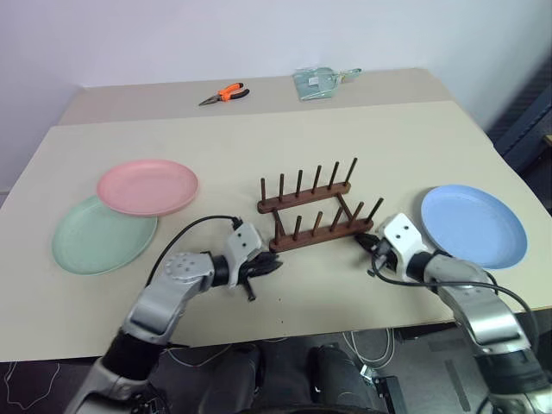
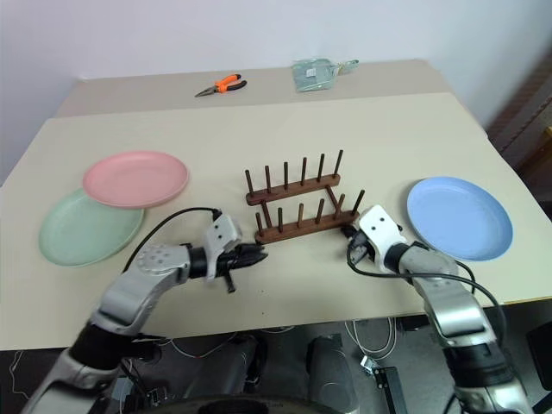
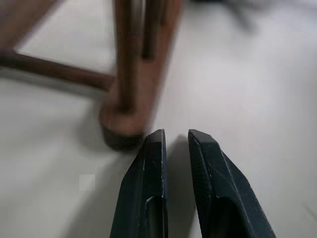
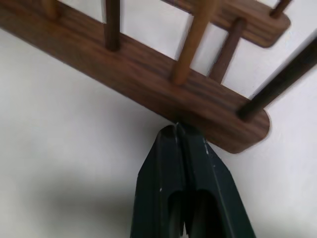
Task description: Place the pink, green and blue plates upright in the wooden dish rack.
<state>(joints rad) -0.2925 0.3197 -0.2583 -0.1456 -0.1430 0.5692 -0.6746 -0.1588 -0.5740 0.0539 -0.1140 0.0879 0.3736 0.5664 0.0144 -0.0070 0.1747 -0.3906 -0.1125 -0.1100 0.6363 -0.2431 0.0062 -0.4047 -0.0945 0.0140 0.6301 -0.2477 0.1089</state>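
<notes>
Plates of matte plastic, round and shallow, lie flat on the beige table (image 1: pixel 345 147): the pastel pink plate (image 1: pixel 147 186) overlaps the far rim of the pale mint green plate (image 1: pixel 102 235) at the robot's left, and the light blue plate (image 1: pixel 473 225) sits alone at the right, well apart from them. Between them stands the small dark brown wooden dish rack (image 1: pixel 316 210), its two rails of upright pegs holding nothing. The left gripper (image 3: pixel 175 139) lies low at the rack's left end, its two black fingers narrowed to a thin slit with nothing between them, tips just beside the rounded end of the near rail. The right gripper (image 4: pixel 177 128) is at the rack's right end, fingers pressed fully together, their tip against the edge of the near rail. At the table's far side lie orange-handled pliers (image 1: pixel 225 93) and a clear plastic packet (image 1: pixel 320 82).
</notes>
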